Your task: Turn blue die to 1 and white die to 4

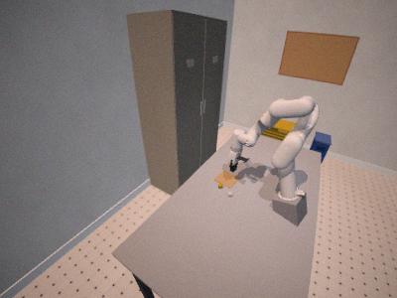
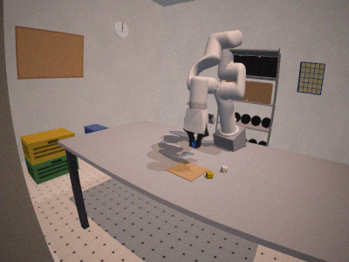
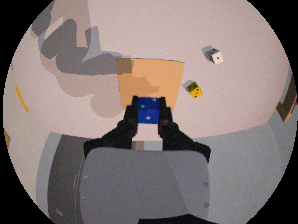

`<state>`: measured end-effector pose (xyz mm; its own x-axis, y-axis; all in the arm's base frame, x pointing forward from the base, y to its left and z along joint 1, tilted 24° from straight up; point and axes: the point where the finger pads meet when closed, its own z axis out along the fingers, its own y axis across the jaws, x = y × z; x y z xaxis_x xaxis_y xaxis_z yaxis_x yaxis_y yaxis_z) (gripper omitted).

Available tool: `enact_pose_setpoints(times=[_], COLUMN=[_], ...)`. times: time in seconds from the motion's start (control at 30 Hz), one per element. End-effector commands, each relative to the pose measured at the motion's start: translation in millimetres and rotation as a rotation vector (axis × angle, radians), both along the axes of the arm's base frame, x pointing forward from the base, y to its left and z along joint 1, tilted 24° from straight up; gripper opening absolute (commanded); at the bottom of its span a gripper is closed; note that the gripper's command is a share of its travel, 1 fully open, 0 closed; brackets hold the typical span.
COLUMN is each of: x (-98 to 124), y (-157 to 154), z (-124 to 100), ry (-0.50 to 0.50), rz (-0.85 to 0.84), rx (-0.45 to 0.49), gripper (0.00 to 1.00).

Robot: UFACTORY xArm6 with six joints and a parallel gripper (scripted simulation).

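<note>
Only the wrist view shows pips on the blue die (image 2: 193, 144) (image 3: 148, 110).

I have the glossy blue cube-shaped die with pale pips (image 2: 193, 144) (image 3: 148, 110) clamped in my end effector (image 2: 195, 145) (image 3: 148, 104), raised above the tabletop. The small white cube-shaped die with dark pips (image 1: 230, 194) (image 2: 224, 168) (image 3: 216, 56) lies flat on the tabletop, off the mat and apart from it, one pip on its face toward my wrist view. The yellow cube-shaped die with dark pips (image 1: 220, 186) (image 2: 209, 175) (image 3: 195, 90) lies flat just beside the mat, between it and the white one. The thin, square orange-tan mat (image 1: 226, 179) (image 2: 188, 171) (image 3: 150, 80) lies flat.
</note>
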<state>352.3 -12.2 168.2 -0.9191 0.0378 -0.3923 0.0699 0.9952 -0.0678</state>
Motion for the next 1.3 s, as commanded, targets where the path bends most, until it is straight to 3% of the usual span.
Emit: enact_pose_setpoints(times=[0.0,0.17,0.57,0.87,1.27], x=[4,8,31,37,38], y=[-1,-2,-7,-9,-9], z=[-6,-16,-71,-84,-86], ry=[-0.002,-0.002,-0.002,-0.002,-0.002], rz=[0.0,0.0,0.0,0.0,0.0], rx=[0.001,0.001,0.001,0.001,0.001], gripper=[0.21,0.21,0.21,0.21,0.21])
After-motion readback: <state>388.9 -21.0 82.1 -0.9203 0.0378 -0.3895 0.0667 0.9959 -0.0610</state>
